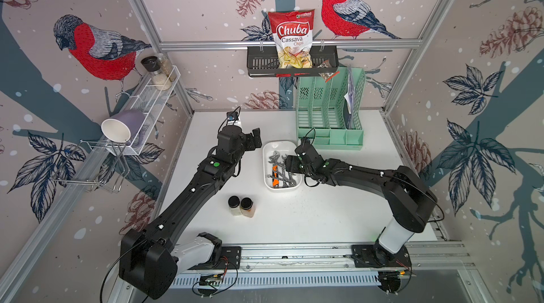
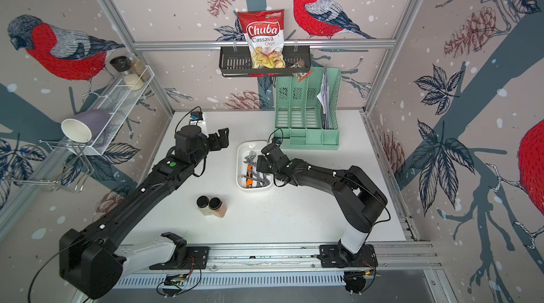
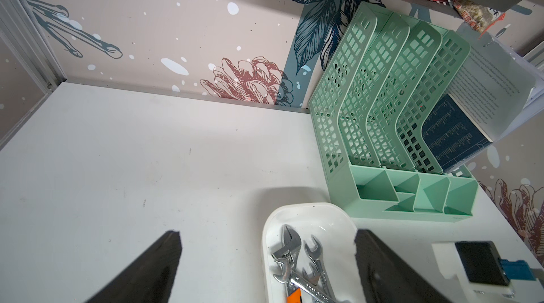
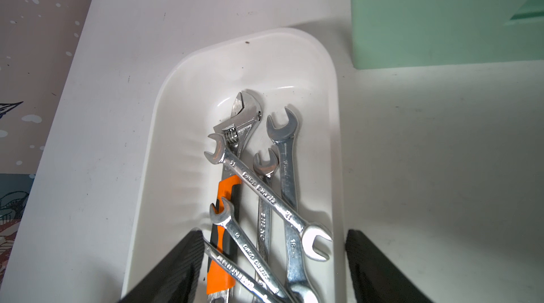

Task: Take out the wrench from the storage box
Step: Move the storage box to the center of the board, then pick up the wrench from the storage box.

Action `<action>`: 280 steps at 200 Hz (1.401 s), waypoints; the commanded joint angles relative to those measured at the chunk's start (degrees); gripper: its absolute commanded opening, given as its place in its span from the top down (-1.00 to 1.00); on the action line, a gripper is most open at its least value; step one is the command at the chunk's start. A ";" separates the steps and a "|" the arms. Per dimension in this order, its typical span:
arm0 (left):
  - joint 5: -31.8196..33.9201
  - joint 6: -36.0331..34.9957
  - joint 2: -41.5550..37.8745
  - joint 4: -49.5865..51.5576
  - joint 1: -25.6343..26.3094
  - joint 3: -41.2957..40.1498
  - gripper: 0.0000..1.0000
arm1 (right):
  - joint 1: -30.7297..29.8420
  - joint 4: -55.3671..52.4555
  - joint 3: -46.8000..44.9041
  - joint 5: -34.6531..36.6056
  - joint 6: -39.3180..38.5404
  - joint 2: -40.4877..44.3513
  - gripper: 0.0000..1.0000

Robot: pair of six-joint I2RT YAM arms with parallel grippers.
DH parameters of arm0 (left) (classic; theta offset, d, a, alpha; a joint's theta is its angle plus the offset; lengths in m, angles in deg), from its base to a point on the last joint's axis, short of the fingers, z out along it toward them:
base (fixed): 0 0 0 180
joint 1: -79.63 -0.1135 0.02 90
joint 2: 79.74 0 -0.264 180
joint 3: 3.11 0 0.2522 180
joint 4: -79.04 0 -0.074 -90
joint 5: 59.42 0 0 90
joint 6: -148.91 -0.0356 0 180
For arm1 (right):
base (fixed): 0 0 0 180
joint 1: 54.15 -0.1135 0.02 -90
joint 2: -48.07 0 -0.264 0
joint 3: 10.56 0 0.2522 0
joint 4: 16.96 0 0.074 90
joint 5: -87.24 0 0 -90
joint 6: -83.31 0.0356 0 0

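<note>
Right gripper [image 4: 273, 239]: nearest; released and holding nothing. It hovers over the near end of the storage box [image 4: 182, 116], with one finger [image 4: 176, 266] above the orange handle [image 4: 226, 198] and the other seemingly outside the box wall on the right arm's side.
Step in hand: lining up to come down on a wrench; none is lifted yet.
Doing it well: probably shift inward so both fingers clear the rim. Take the piece lying on top, pinch across its shaft near mid-length, and lift straight up so the ones beneath are not dragged.
Risk: the steel is thin, shiny and flat, so the fingers may slip or catch two shafts.
Crossing spanner [image 4: 265, 195]: inside the box, on top of the pile. Its long axis slants across the box, near head by the right-arm-side wall, far head over the adjustable wrench's neck.
Adjustable wrench [image 4: 244, 116]: underneath, its long axis along the box's length. Its head points to the far end, its handle toward the robot.
Box: in the middle of the tabletop [image 1: 294, 216], its length running away from the robot.
Left gripper [image 1: 253, 139]: released and empty, near the box's far corner on the left-arm side.
Green organizer [image 1: 329, 116]: farthest, just beyond the box.
</note>
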 commanded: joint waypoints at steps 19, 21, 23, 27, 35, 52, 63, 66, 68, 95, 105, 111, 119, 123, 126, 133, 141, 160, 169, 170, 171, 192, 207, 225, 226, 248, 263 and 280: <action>0.57 0.54 0.13 0.08 0.14 0.52 -0.91 | -0.06 1.18 -0.47 -1.57 0.27 0.68 -0.62; 0.64 0.57 0.05 0.11 0.16 0.47 -0.91 | -0.03 1.22 -0.48 -1.60 0.27 0.88 -0.62; 0.65 0.55 0.03 0.12 0.19 0.46 -0.91 | -0.05 1.19 -0.55 -1.59 0.20 0.90 -0.62; 0.79 0.50 0.01 0.12 0.24 0.47 -0.91 | 0.09 1.13 -0.66 -1.55 0.00 1.03 -0.62; 0.83 0.50 0.03 0.12 0.24 0.54 -0.91 | 0.25 0.58 -0.75 -1.12 -0.37 1.57 -0.62; 0.60 0.50 0.01 0.25 0.20 0.57 -0.91 | 1.08 -1.87 -0.75 1.90 -4.74 3.61 -0.65; 0.48 0.51 -0.16 0.45 0.23 0.80 -0.91 | 1.56 -3.59 -0.58 5.45 -9.88 5.41 -0.70; 0.56 0.44 -0.24 0.53 0.20 0.76 -0.91 | 1.78 -3.83 -0.50 6.07 -11.95 5.88 -0.72; 0.68 0.41 -0.26 0.55 0.20 0.84 -0.91 | 1.90 -3.92 -0.49 6.24 -13.49 6.13 -0.74; 0.58 0.53 -1.04 0.48 0.46 0.67 -0.90 | 3.50 -0.68 -3.68 1.71 -37.86 11.20 -0.77; 0.40 0.90 -1.38 0.22 0.50 0.51 -0.90 | 3.47 1.70 -5.80 -1.36 -46.58 13.29 -0.78; 0.45 0.89 -1.63 0.26 0.44 0.46 -0.91 | 3.47 2.86 -6.47 -2.79 -50.45 14.11 -0.77; 1.02 1.14 -1.86 0.57 0.46 0.55 -0.90 | 3.56 4.23 -7.12 -4.77 -54.63 14.84 -0.79; 1.33 1.24 -2.00 0.67 0.54 0.63 -0.90 | 3.67 4.66 -7.22 -6.07 -56.51 14.99 -0.79; 1.62 1.21 -2.15 0.69 0.55 0.56 -0.90 | 3.82 4.81 -7.25 -7.31 -57.95 14.99 -0.79; 2.45 1.19 -2.58 0.66 0.72 0.26 -0.90 | 3.97 5.15 -7.22 -9.46 -61.10 14.72 -0.79; 3.95 1.41 -3.11 0.37 1.02 -0.20 -0.90 | 3.82 5.53 -6.95 -11.15 -64.08 13.86 -0.79; 5.26 2.15 -4.17 -2.03 1.17 -2.48 -0.89 | 4.40 4.36 -3.86 -15.71 -67.97 10.62 -0.77; 5.44 2.53 -4.29 -2.24 1.17 -2.79 -0.90 | 4.85 2.83 -1.37 -17.60 -68.65 8.54 -0.74; 5.47 2.56 -4.26 -2.20 1.17 -2.84 -0.90 | 4.90 2.60 -1.06 -17.82 -68.69 8.35 -0.74; 5.44 2.54 -4.20 -2.18 1.17 -2.77 -0.90 | 5.02 2.32 -0.78 -18.03 -68.75 8.03 -0.74; 4.97 1.41 -3.38 -0.46 1.17 -1.30 -0.90 | 6.09 -2.48 6.21 -22.39 -69.11 2.08 -0.49; 4.89 1.06 -2.83 0.62 1.16 -0.44 -0.89 | 6.28 -6.11 11.09 -22.62 -69.33 -2.69 -0.29; 4.87 0.98 -2.58 0.65 1.17 -0.29 -0.89 | 6.05 -9.75 15.97 -20.73 -69.57 -7.73 -0.25; 4.87 1.00 -2.57 0.65 1.21 -0.27 -0.89 | 6.08 -9.93 16.26 -20.58 -69.59 -8.01 -0.25; 4.95 0.79 -2.56 0.83 1.17 -0.24 -0.89 | 5.48 -12.38 19.83 -18.31 -70.58 -12.21 -0.20; 4.97 0.73 -2.60 0.83 1.16 -0.24 -0.89 | 5.10 -12.44 20.65 -17.56 -71.28 -13.84 -0.17; 5.04 0.78 -2.39 0.83 1.10 -0.24 -0.89 | 4.69 -12.30 21.43 -16.85 -71.22 -15.34 -0.10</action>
